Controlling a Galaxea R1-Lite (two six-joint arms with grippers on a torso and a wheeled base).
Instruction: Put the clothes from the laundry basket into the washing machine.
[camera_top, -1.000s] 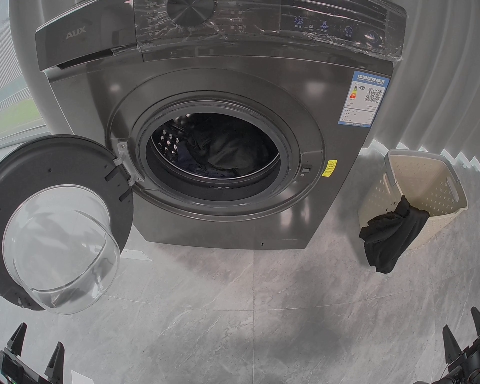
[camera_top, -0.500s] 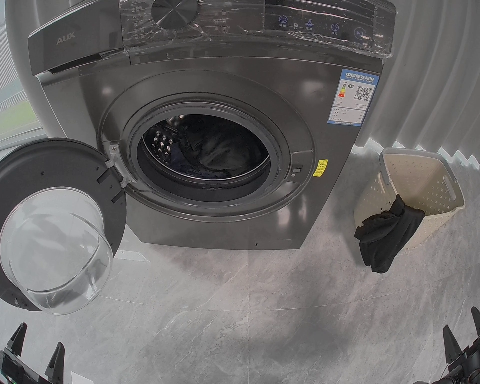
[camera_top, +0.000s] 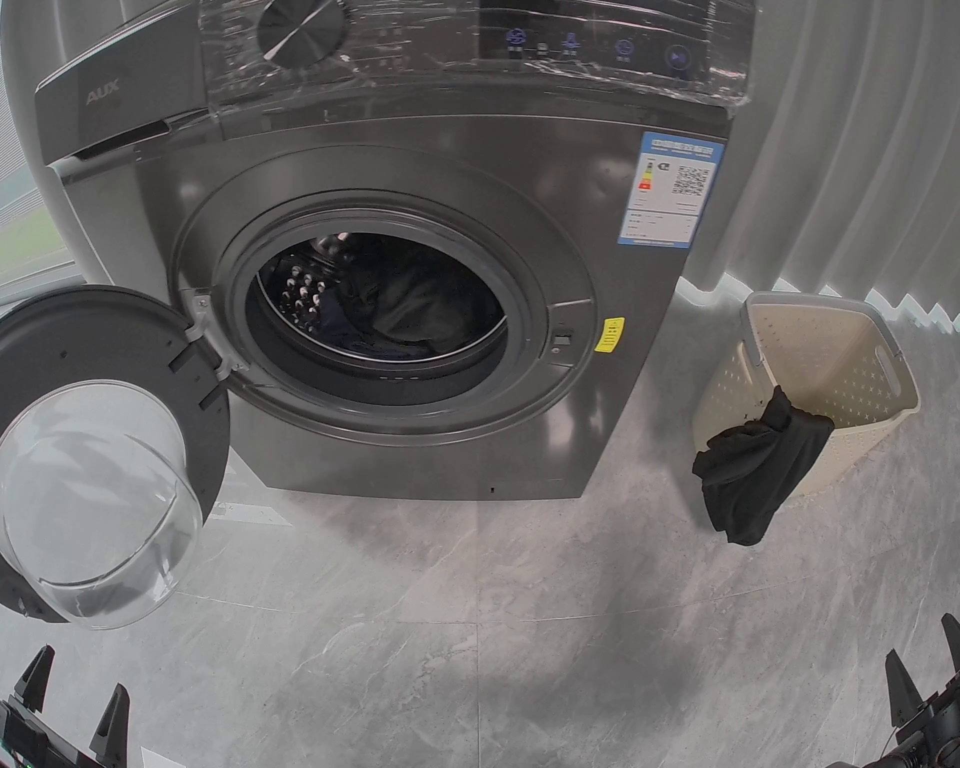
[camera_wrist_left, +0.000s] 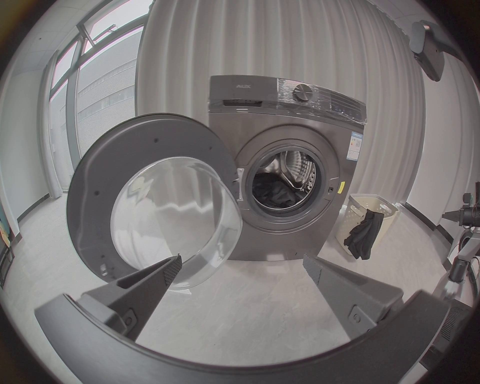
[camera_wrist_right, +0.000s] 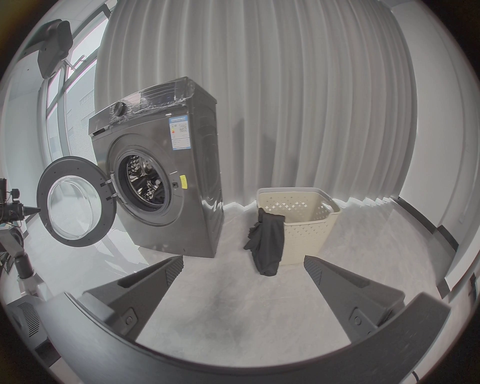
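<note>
The grey washing machine (camera_top: 400, 150) stands ahead with its round door (camera_top: 95, 450) swung open to the left. Dark clothes (camera_top: 400, 300) lie inside the drum. To the machine's right sits a cream laundry basket (camera_top: 850, 370), and a black garment (camera_top: 760, 465) hangs over its front rim down to the floor. My left gripper (camera_top: 70, 695) is low at the near left, open and empty. My right gripper (camera_top: 925, 660) is low at the near right, also open and empty. The right wrist view shows the basket (camera_wrist_right: 305, 215) and black garment (camera_wrist_right: 267, 240) straight ahead beyond the open fingers.
Grey tiled floor (camera_top: 500, 600) spreads between me and the machine. A pleated white curtain (camera_top: 860, 150) hangs behind the basket. The open door juts out over the floor at the left, with windows (camera_wrist_left: 95, 80) beyond it.
The whole head picture has shifted left, so the camera has turned toward the basket side. Both grippers keep their places at the near corners, and the garment has not moved.
</note>
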